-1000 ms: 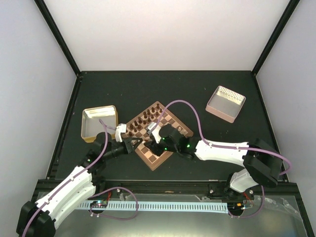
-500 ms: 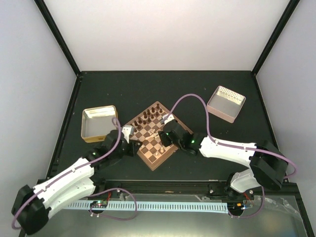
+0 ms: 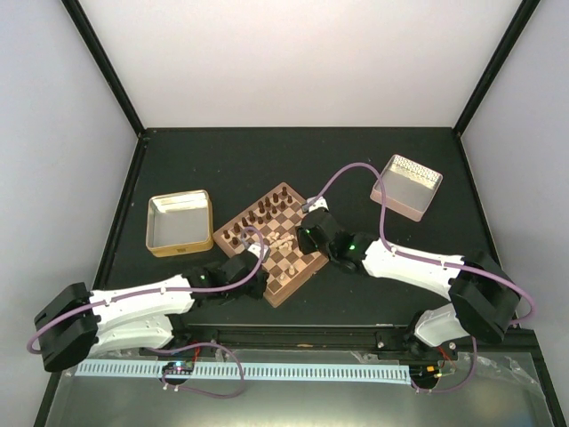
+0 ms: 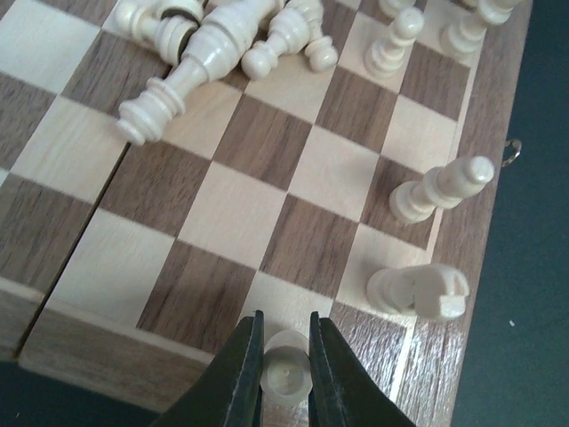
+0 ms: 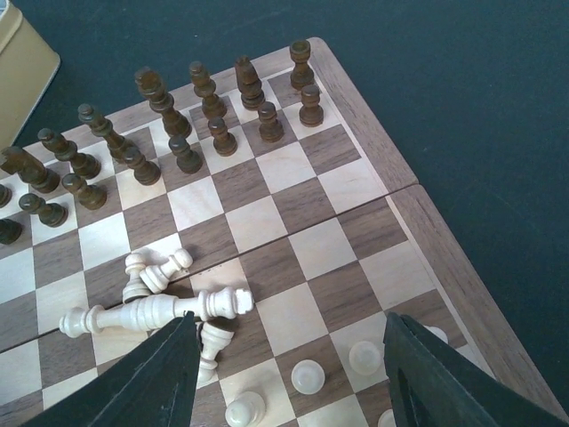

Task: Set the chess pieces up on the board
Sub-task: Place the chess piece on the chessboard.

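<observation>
A dark tabletop (image 3: pixel 222 160) lies under me, closed in by pale walls. The board (image 3: pixel 286 277) sits cornerwise just ahead of my bases, with a yellowish tray (image 3: pixel 149 224) to its left and a pinkish bin (image 3: pixel 395 205) well off to its right.

The dark pieces (image 5: pixel 186 153) stand upright in two rows along the far side. The end of those rows runs out of my right wrist view, but I judge that side finished.

The pale side is only partly done. A few pale pieces (image 4: pixel 440 189) stand on the squares along the near edge, among them what looks like a knight (image 4: pixel 418 292). A heap of pale pieces (image 5: pixel 151 311) lies toppled in the middle of the board, touching one another, and all of it is yet to be stood up.

My left jaws are narrow, clamped on a small pale piece (image 4: pixel 286 374) by its head. They hold it at the near rim of the board, over the edge row beside the knight. I cannot tell whether its base touches the wood yet.

My right jaws are spread wide and hold nothing. They hang above the near half of the board, between the heap and the standing pawns.

Overall I judge the task past halfway. What remains is this piece, then the heap.
</observation>
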Robot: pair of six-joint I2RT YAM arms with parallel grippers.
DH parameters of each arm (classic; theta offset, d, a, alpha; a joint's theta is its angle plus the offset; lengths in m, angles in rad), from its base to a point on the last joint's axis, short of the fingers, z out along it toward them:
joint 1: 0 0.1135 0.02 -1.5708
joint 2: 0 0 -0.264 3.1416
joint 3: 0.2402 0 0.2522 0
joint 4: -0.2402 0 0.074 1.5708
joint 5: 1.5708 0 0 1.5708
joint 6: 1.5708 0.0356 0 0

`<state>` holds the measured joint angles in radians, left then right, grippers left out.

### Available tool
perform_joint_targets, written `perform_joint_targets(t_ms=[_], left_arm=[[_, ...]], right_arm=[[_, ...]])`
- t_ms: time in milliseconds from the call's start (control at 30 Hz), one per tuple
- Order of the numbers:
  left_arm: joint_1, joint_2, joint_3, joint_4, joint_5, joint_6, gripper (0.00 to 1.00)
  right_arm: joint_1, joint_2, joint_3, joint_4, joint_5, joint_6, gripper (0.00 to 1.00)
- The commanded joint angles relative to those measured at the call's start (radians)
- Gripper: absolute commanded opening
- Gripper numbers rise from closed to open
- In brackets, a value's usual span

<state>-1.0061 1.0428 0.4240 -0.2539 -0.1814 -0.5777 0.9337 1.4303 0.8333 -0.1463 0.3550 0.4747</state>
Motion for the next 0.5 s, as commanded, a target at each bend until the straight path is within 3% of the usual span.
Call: perform_joint_targets(t_ms=[0, 467], left_arm=[[-0.015, 0.020, 0.013, 0.098, -0.037, 0.048, 0.05], [-0.017, 0.033, -0.007, 0.074, -0.014, 0.106, 0.14]], right_arm=[[-0.011, -0.009, -0.011, 0.005, 0.005, 0.020, 0.58], [-0.021, -0.002, -0.023, 0.009, -0.012, 0.030, 0.58]])
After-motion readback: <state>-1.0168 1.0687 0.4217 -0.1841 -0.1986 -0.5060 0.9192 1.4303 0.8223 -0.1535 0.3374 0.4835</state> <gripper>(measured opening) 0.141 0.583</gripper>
